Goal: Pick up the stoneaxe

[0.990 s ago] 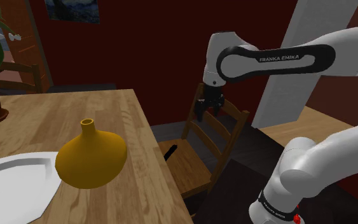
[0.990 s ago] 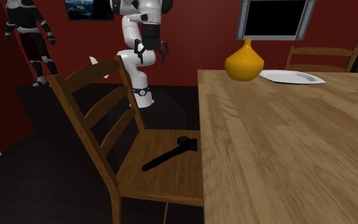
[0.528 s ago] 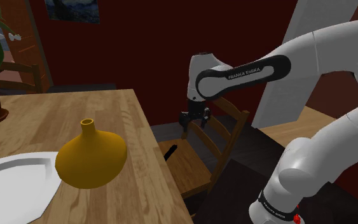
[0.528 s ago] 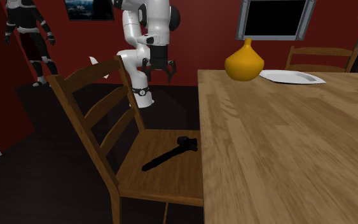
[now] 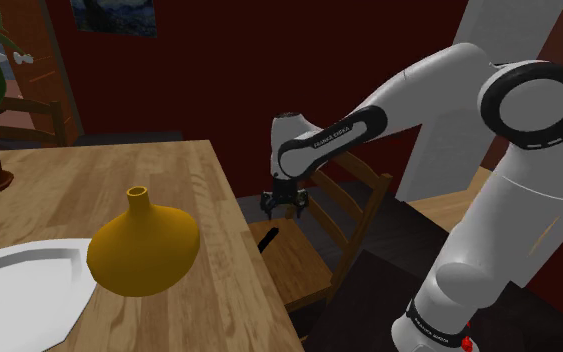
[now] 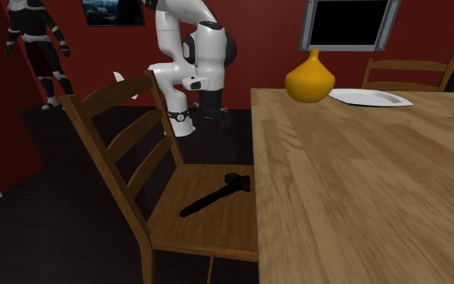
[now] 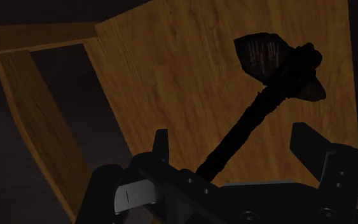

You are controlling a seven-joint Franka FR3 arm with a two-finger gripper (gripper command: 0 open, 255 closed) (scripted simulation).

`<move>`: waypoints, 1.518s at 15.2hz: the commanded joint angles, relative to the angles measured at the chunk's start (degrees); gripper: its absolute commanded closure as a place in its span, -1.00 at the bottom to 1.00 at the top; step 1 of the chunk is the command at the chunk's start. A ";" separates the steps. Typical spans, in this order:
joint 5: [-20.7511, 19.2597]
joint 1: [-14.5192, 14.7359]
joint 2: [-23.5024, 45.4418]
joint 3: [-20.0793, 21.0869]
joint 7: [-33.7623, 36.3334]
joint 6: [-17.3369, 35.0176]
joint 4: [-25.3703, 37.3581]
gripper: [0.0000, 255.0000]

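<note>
Claw [image 5: 283,207] lowered over stoneaxe [image 6: 217,195] on wooden chair seat [image 6: 210,227]; red walls [image 6: 265,40]

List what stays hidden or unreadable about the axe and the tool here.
- Shoulder view: the edge of the table hides most of the stone axe.
- Wrist view: the body of the open tool covers the axe handle's end.
- Second exterior view: the tool's finger spacing is unreadable, black against the dark floor.
</note>
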 commanded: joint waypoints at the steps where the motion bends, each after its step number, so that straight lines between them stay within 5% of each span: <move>1: -0.69 -0.27 4.33 0.06 3.89 2.28 1.57 -1.00; 14: -2.43 0.61 33.89 -4.55 22.94 10.57 20.20 -1.00; 23: -2.77 1.01 40.22 -5.28 23.91 14.60 22.41 -1.00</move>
